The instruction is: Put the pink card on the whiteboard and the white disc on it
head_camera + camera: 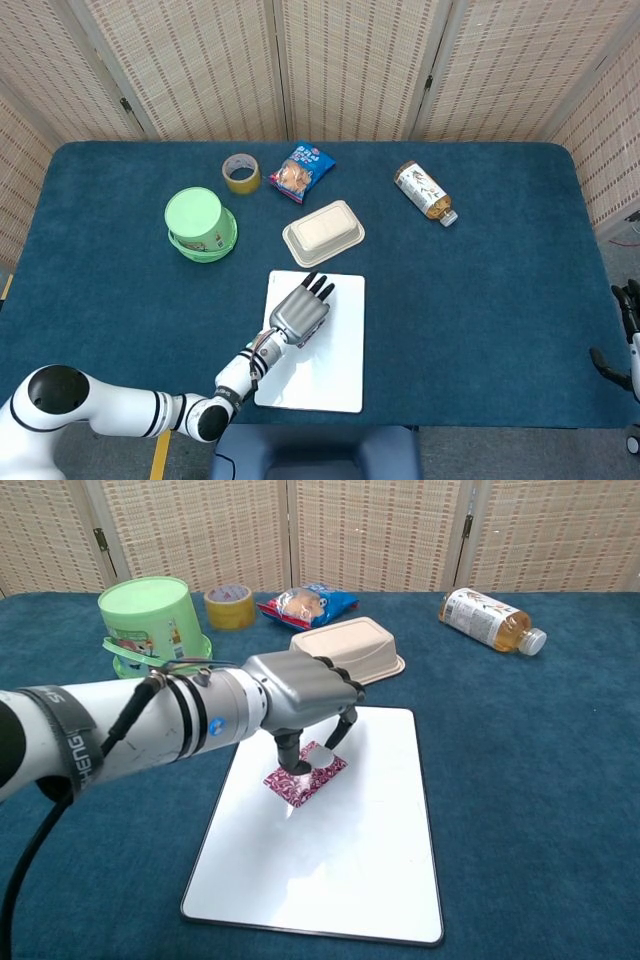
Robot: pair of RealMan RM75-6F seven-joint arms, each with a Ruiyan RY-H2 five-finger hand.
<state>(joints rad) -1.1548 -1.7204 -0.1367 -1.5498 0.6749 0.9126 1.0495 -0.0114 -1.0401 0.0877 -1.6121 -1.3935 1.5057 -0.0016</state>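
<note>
A: What could go wrong from here?

B: The left hand [300,695] is curled down over the card [306,774], with the disc [318,753] pinched between thumb and a finger and only partly in sight under the hand. My worry is the release. If the fingers open while the disc is tilted or off the card's middle, it may slide onto bare whiteboard [340,860]. The thumb tip also looks to be right on the card, so lifting away could drag it askew.

A: Is the card on the board already?

B: Yes, flat on the whiteboard directly beneath the fingers, toward the board's far-left part. From the head view the hand hides most of it.

A: Which way does it point?

B: It lies at a slant to the board's edges. In the chest view its long axis runs from the corner below the thumb, near-left, up to the corner under the fingertips, far-right. I cannot tell whether the disc is touching it yet.

A: And the other hand?

B: The right hand [628,338] is at the table's far right edge, well away from the work, fingers apart and apparently holding nothing.
</note>
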